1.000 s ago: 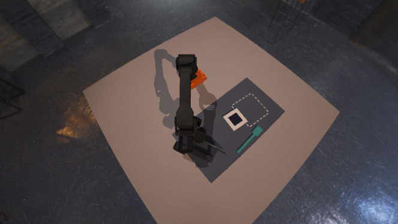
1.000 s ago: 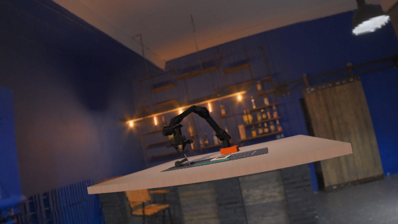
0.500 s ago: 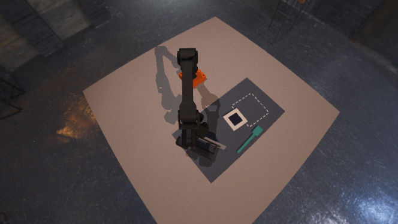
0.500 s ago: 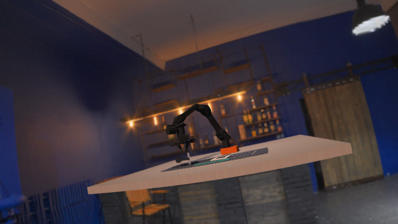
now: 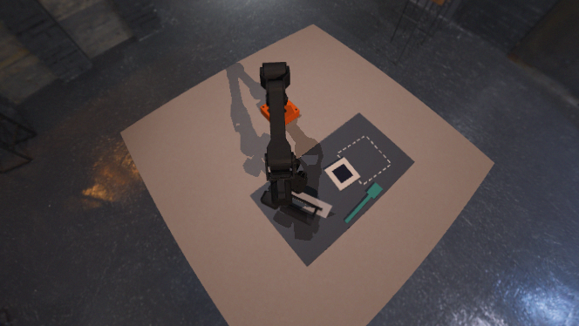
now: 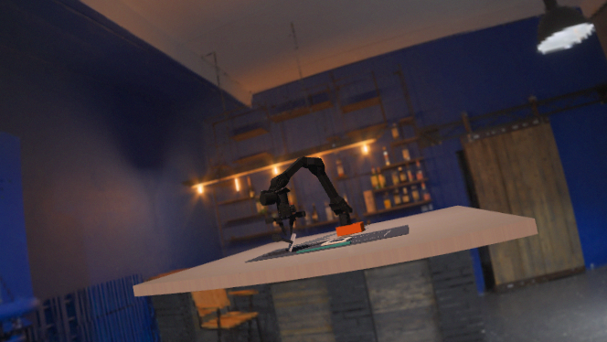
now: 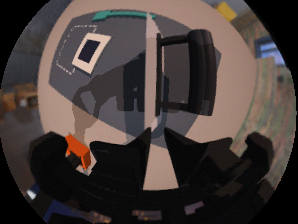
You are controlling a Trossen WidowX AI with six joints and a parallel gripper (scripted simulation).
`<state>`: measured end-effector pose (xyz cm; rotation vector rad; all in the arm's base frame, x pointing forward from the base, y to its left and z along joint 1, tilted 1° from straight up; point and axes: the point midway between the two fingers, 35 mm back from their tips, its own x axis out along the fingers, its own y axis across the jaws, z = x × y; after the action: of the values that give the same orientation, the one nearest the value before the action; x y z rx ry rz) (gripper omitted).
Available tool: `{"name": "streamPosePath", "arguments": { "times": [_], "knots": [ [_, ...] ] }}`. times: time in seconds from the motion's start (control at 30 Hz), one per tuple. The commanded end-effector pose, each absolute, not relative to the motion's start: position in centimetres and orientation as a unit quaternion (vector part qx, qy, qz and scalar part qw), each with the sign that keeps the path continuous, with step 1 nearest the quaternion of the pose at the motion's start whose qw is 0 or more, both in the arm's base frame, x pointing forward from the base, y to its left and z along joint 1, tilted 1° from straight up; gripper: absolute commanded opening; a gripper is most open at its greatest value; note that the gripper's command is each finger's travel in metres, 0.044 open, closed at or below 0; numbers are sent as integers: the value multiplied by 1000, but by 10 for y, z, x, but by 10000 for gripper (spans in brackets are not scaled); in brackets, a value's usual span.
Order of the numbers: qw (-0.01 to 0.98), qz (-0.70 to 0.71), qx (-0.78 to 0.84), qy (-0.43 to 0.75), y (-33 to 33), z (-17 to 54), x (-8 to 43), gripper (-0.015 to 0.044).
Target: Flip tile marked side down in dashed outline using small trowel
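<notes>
"What's nearest the pincer?"

"The trowel, tipped up steeply on the mat, black grip to one side. The fingertips are slightly spread, a narrow gap between them, with nothing plainly pinched."

"Where would you grab it?"

"By the bar of the grip, around its middle. It looks light but stiff; the flat blade could pivot or slip if caught by its edge."

"And beyond it?"

"The tile, flat, marked side up, at the near side of the dashed outline. It's thin and probably rigid, so I'd pry gently under one edge; it may skid, or chip if it drops."

"The green scraper?"

"Apart from the trowel, along the mat's edge. Leave it. The turning isn't done; afterwards the trowel goes on the mat or the counter."
</notes>
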<state>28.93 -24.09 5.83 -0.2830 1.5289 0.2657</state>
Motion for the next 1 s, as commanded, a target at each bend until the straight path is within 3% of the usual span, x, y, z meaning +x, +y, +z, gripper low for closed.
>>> {"name": "streamPosePath", "arguments": {
  "times": [0.0,0.57,0.97],
  "knots": [
    [706,120,-125,686,-232,59,286,100],
    [704,120,-126,688,-223,59,283,100],
    [705,119,-127,687,-255,69,298,100]
  ]
}}
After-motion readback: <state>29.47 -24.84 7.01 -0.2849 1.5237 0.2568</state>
